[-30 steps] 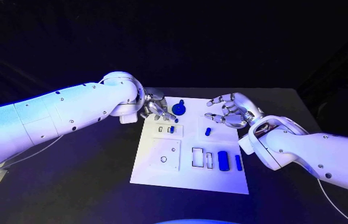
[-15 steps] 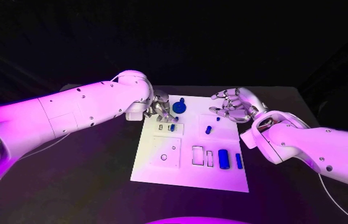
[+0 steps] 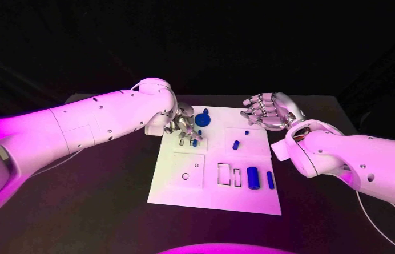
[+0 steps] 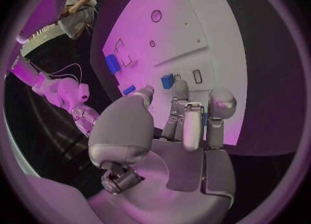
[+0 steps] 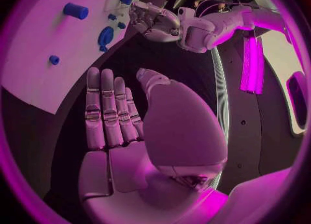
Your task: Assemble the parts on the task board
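The white task board (image 3: pixel 216 194) lies in the middle of the table. My left hand (image 3: pixel 182 123) hovers over the board's far left corner, and a small blue part (image 4: pixel 205 119) shows on the board beside its fingertips. Beside it stands a round blue part (image 3: pixel 202 120). Another small blue part (image 3: pixel 194 142) sits in a slot just below the hand. A short blue piece (image 3: pixel 236 146) lies mid-board. A blue cylinder (image 3: pixel 253 177) and a blue bar (image 3: pixel 270 179) sit at the near right. My right hand (image 3: pixel 267 112) hangs over the far right corner, fingers straight and holding nothing.
Empty rectangular cut-outs (image 3: pixel 224 174) and a raised square plate with a small round hole (image 3: pixel 186 169) take up the board's near half. Dark table (image 3: pixel 99 202) surrounds the board. My left hand appears across the board in the right wrist view (image 5: pixel 155 21).
My right hand has drawn back toward the board's far right corner and straightened its curled fingers. My left hand has shifted slightly, staying over the far left corner.
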